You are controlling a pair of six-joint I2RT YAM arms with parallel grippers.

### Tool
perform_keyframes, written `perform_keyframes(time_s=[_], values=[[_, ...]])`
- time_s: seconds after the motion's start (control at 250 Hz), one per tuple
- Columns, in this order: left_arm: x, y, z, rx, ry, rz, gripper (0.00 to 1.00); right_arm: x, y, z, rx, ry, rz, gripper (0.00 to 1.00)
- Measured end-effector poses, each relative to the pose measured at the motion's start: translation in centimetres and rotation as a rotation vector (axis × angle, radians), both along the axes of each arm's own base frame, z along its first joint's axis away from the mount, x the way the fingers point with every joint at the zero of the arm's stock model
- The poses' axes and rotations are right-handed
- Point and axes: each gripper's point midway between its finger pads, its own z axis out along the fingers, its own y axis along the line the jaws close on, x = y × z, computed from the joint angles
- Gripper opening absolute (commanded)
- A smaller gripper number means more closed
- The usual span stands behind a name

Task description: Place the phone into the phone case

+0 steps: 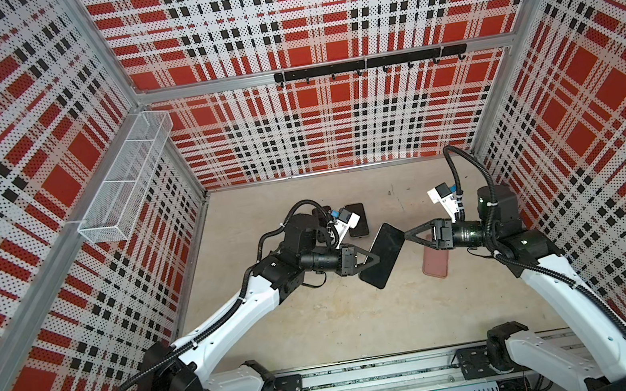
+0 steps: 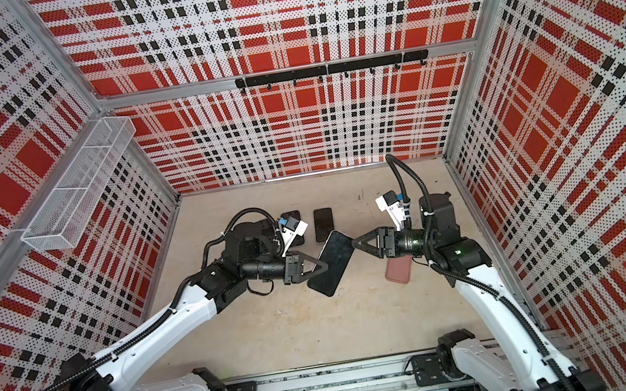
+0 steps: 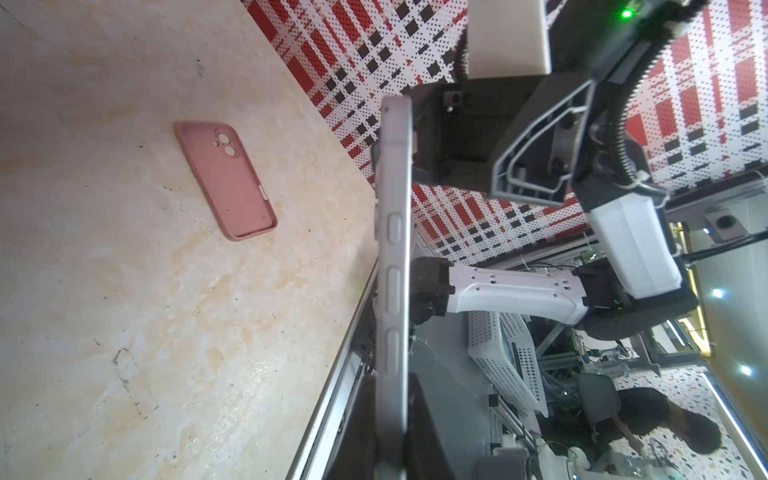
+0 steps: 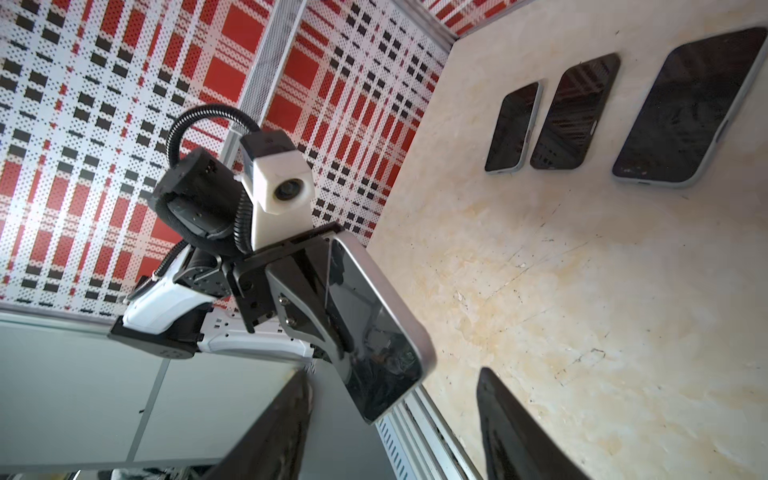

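1. Top views both show my left gripper (image 1: 371, 260) clamped on the phone (image 1: 388, 246), off the table (image 1: 323, 329).
2. My right gripper (image 1: 407, 234) stands with jaws apart at its far end.
3. The case (image 1: 435, 266) lies flat beneath it.

Dark-screened phone (image 4: 374, 324) in left gripper (image 4: 338, 345), three more phones (image 4: 577, 112) on table (image 4: 540, 291).

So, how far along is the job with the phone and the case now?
Done: the phone is lifted off the table, clamped in the left claw. In hand: the open right claw stands at its far end, not gripping. Left: the pink case lies empty on the table; the phone must go into it.
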Motion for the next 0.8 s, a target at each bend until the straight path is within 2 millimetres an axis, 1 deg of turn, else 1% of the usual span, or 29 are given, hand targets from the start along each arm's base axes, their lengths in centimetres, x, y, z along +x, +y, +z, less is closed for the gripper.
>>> perform_keyframes(time_s=[0.092,0.188,0.3,0.4,0.48,0.56,0.608,0.796], values=[[-0.6,0.0,0.3,-0.014,0.011,-0.034,0.00,-0.1,0.5,-0.7,0.038,0.036,0.041,0.63],[-1.0,0.0,0.4,-0.023,0.019,-0.057,0.00,-0.1,0.8,-1.0,0.068,0.056,0.072,0.63],[-1.3,-0.1,0.8,-0.033,0.020,-0.077,0.00,-0.5,1.3,-0.6,0.098,0.052,0.112,0.60],[-1.5,-0.2,1.4,-0.047,0.017,-0.094,0.00,-1.1,2.2,-0.1,0.116,0.042,0.161,0.55],[-1.5,-0.4,1.7,-0.055,0.017,-0.108,0.00,-1.7,3.2,0.0,0.128,0.045,0.207,0.48],[-1.4,-0.6,1.7,-0.059,0.024,-0.118,0.00,-2.2,3.9,0.1,0.134,0.043,0.246,0.38],[-1.4,-0.7,1.7,-0.060,0.029,-0.123,0.00,-2.5,4.3,0.1,0.137,0.047,0.265,0.34],[-1.4,-0.9,1.6,-0.061,0.053,-0.132,0.00,-2.8,4.6,0.6,0.153,0.036,0.293,0.14]])
